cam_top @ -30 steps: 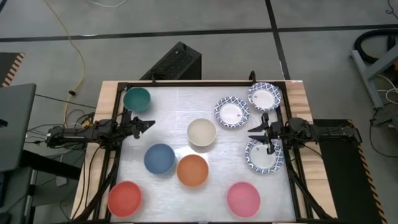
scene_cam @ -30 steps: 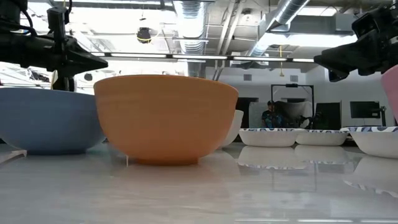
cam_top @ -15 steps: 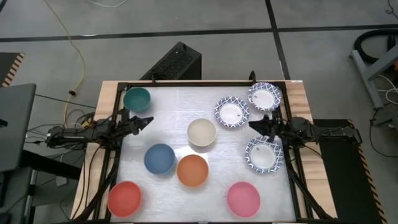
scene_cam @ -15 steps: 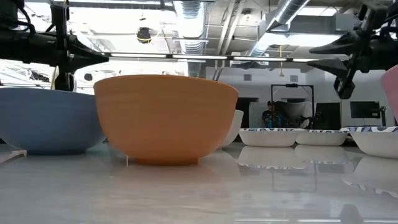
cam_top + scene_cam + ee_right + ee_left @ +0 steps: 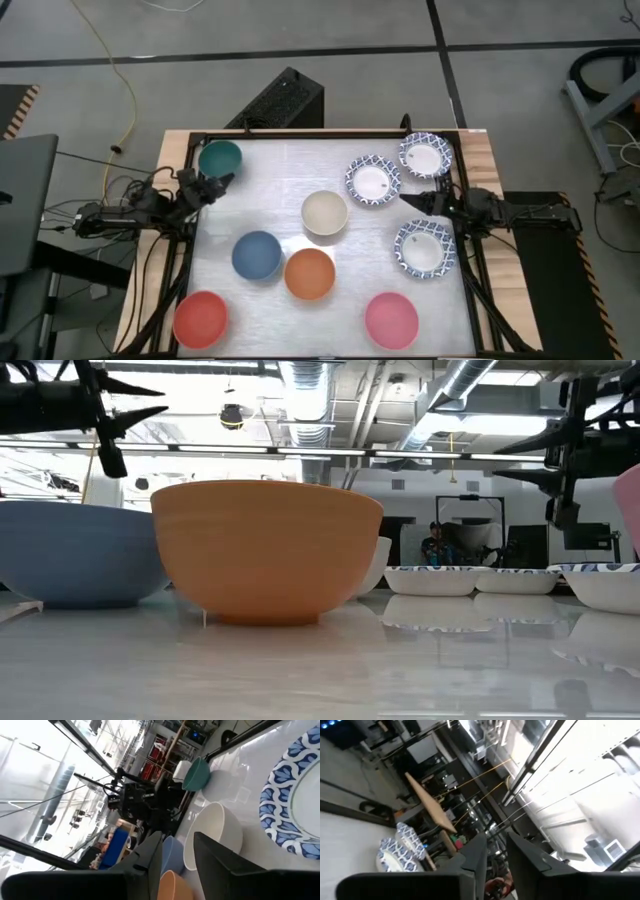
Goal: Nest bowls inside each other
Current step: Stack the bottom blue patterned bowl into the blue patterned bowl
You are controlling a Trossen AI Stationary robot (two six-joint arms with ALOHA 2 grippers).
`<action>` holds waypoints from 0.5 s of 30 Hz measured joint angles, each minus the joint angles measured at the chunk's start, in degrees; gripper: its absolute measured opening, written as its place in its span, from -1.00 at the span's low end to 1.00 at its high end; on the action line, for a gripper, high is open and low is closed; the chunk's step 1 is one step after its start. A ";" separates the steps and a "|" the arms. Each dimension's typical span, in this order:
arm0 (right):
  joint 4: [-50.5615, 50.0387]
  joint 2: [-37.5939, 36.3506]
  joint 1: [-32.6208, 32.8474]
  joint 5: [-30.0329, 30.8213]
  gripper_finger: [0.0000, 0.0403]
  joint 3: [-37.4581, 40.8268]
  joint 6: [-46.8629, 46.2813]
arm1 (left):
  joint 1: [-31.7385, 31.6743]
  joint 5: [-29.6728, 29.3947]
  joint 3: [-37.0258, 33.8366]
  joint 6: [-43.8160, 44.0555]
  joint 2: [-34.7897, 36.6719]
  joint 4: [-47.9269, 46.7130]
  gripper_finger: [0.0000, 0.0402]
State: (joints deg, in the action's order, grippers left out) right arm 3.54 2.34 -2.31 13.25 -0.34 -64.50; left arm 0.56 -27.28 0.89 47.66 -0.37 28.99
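Six plain bowls stand apart on their bases on the white table: teal (image 5: 220,158), cream (image 5: 324,213), blue (image 5: 256,254), orange (image 5: 309,273), red (image 5: 200,319) and pink (image 5: 391,319). Three shallow white bowls with blue-patterned rims (image 5: 372,180) (image 5: 426,155) (image 5: 424,248) sit at the right. My left gripper (image 5: 222,180) hovers just near of the teal bowl, tipped upward and slightly open (image 5: 496,855), with nothing in it. My right gripper (image 5: 405,200) hangs level between two patterned bowls, open (image 5: 500,462), one finger above the other, holding nothing.
A black frame (image 5: 300,135) borders the table, with wooden edges at left and right. Bare table lies between the teal bowl and the patterned bowls. A person (image 5: 436,546) sits far back in the room.
My left gripper has risen and tipped its fingers upward, drawing back toward the table's left edge and the teal bowl. My right gripper has rolled about its own line, so its fingers now stand one above the other. No bowl has moved.
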 joint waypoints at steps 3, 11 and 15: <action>2.77 0.04 -0.15 0.27 -0.34 -0.01 1.03 | 0.00 0.24 0.02 -0.36 -0.01 1.82 -0.60; 20.48 -0.01 -0.09 6.50 -0.34 -8.96 29.56 | 0.00 0.01 1.30 1.93 -0.01 5.49 -0.45; 14.18 1.11 -0.09 13.49 -0.34 -17.33 43.29 | 0.00 1.44 4.90 -0.19 -0.01 4.38 -0.43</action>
State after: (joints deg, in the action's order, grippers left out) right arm 17.72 3.45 -2.39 26.74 -17.66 -21.21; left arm 0.56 -25.84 5.78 47.47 -0.38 33.38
